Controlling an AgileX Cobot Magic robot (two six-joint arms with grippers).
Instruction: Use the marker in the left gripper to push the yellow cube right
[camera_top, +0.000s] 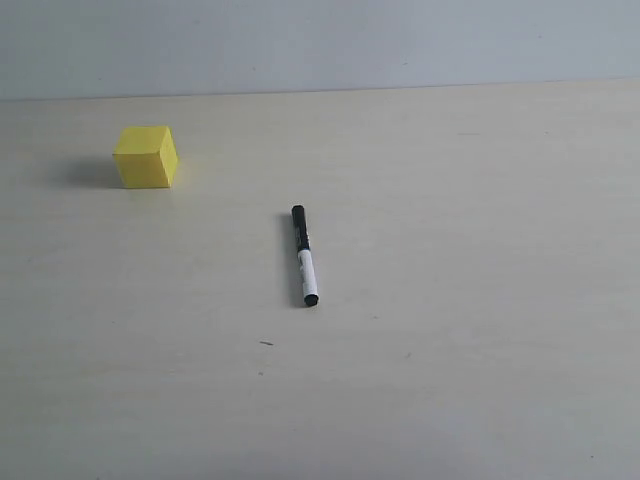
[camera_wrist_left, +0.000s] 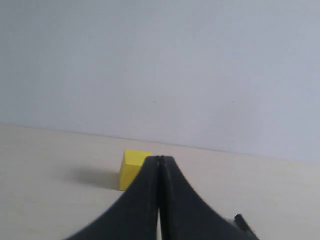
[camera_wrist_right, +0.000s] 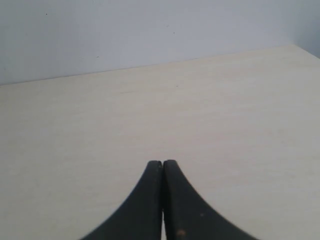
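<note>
The yellow cube (camera_top: 146, 156) rests on the pale table at the far left of the exterior view. The marker (camera_top: 304, 255) lies loose on the table near the middle, black cap toward the back, well to the right of the cube. Neither arm shows in the exterior view. In the left wrist view my left gripper (camera_wrist_left: 160, 159) is shut with nothing between its fingers; the yellow cube (camera_wrist_left: 131, 167) sits just beyond its tips, partly hidden, and the marker's black end (camera_wrist_left: 242, 222) peeks past the fingers. My right gripper (camera_wrist_right: 162, 163) is shut and holds nothing, above bare table.
The beige table (camera_top: 480, 200) meets a plain light wall (camera_top: 320, 40) at the back. A few tiny dark specks (camera_top: 266, 343) mark the surface in front of the marker.
</note>
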